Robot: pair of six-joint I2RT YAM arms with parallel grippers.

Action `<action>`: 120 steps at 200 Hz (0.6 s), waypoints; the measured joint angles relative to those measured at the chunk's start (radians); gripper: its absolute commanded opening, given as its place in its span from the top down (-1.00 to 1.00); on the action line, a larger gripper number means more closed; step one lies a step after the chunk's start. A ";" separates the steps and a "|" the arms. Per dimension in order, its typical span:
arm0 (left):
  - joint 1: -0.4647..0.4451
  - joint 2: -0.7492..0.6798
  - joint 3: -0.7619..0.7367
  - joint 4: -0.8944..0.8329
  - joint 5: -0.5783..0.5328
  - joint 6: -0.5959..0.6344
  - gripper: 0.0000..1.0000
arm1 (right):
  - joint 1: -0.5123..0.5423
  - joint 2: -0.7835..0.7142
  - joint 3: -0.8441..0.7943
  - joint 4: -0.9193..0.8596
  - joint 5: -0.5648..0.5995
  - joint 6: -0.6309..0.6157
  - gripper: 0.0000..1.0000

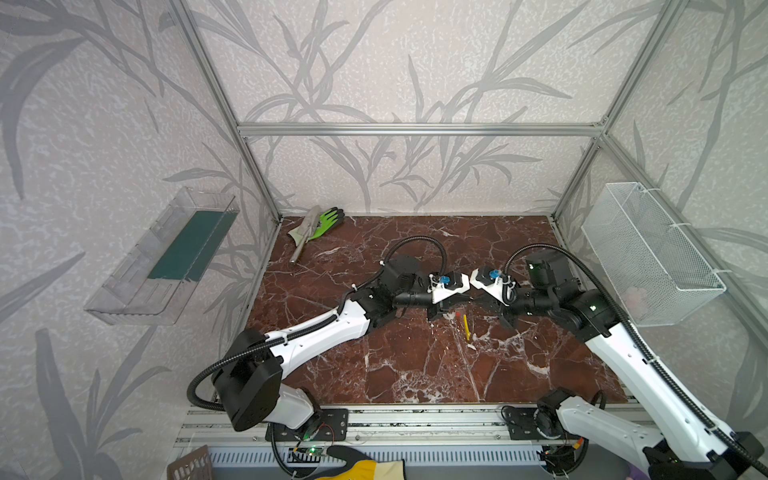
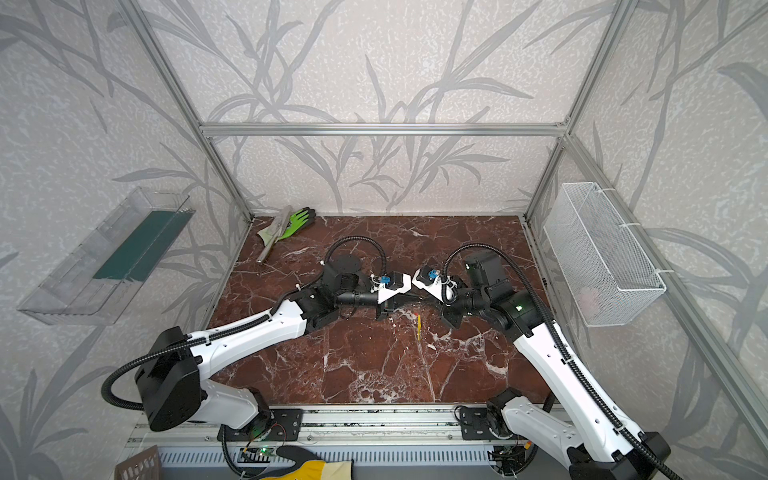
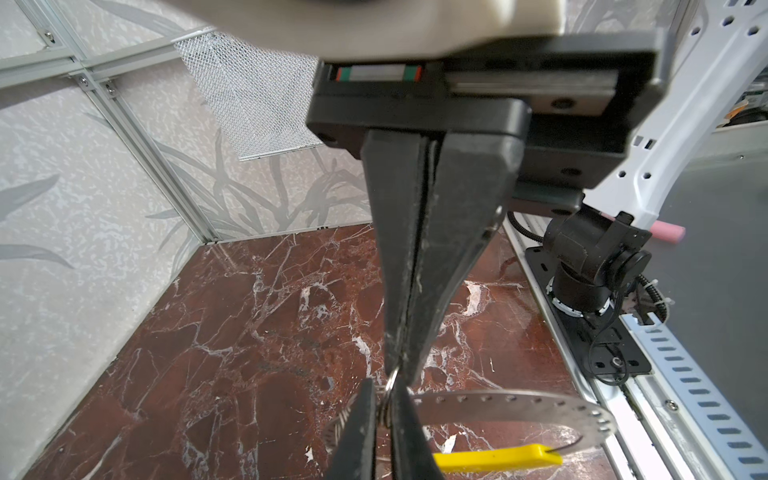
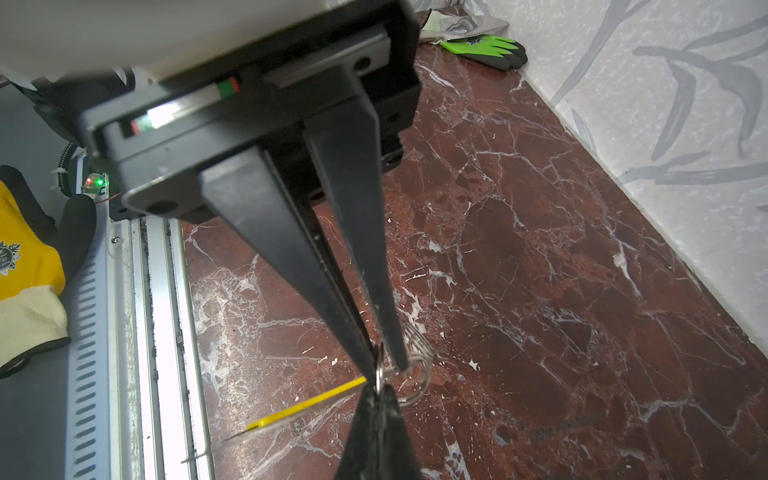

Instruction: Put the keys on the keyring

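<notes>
Centrally, left end effector (image 3: 398, 361) and right end effector (image 4: 384, 366) meet tip to tip above the desk (image 3: 249, 332), the right clenched on one small metal ring (image 3: 388, 392), the left with its fingers parted. Keyring (image 3: 519, 402), a pierced grey hoop with yellow arc (image 3: 494, 457), spreads just beside those tips; whether it rests on the desk cannot be told.

No lettering legible anywhere — the yellow glove (image 4: 29, 270) emblem is blurred.
</notes>
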 measured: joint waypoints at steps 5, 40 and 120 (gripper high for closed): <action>0.000 0.001 0.002 0.001 0.001 0.000 0.92 | -0.001 -0.003 -0.002 0.005 0.003 0.000 1.00; 0.000 0.008 0.016 -0.006 0.019 -0.004 1.00 | -0.001 -0.034 -0.028 0.038 0.024 0.000 0.64; 0.025 0.010 -0.043 0.292 0.059 -0.218 1.00 | -0.121 -0.269 -0.249 0.304 0.005 0.084 0.38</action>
